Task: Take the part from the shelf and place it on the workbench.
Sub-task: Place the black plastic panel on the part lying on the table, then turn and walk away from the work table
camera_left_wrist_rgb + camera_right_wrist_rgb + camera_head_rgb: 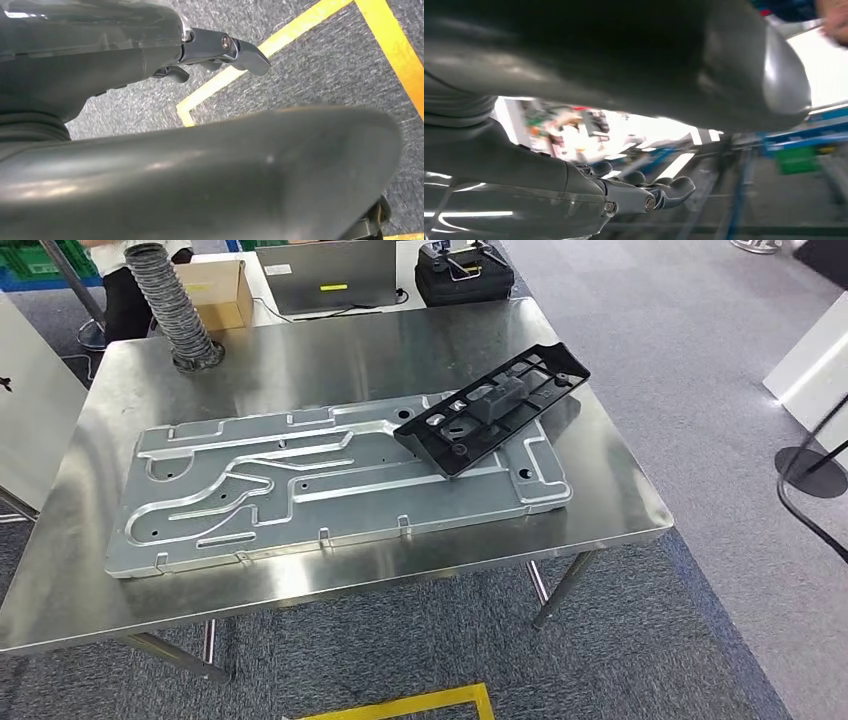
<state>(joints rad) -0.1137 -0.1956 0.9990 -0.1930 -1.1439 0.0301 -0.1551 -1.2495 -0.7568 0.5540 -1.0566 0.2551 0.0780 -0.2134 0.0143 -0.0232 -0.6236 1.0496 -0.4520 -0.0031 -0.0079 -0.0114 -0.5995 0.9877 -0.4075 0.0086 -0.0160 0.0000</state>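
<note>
The black plastic frame part (495, 407) lies tilted on the right end of a large stamped metal panel (300, 485), which rests flat on the steel workbench (610, 495). In the left wrist view my left hand (215, 52) hangs over grey carpet, its fingers loosely extended and nothing in them. My right hand (644, 192) appears in the right wrist view, fingers apart and slightly curved, holding nothing. Neither hand is near the part.
At the workbench's far left corner stands a grey ribbed hose (175, 305), with a cardboard box (220, 290), a laptop (325, 275) and a black case (462, 270) behind. Yellow floor tape (420, 705) runs below the table's front edge. A black cable and stand base (812, 472) sit at right.
</note>
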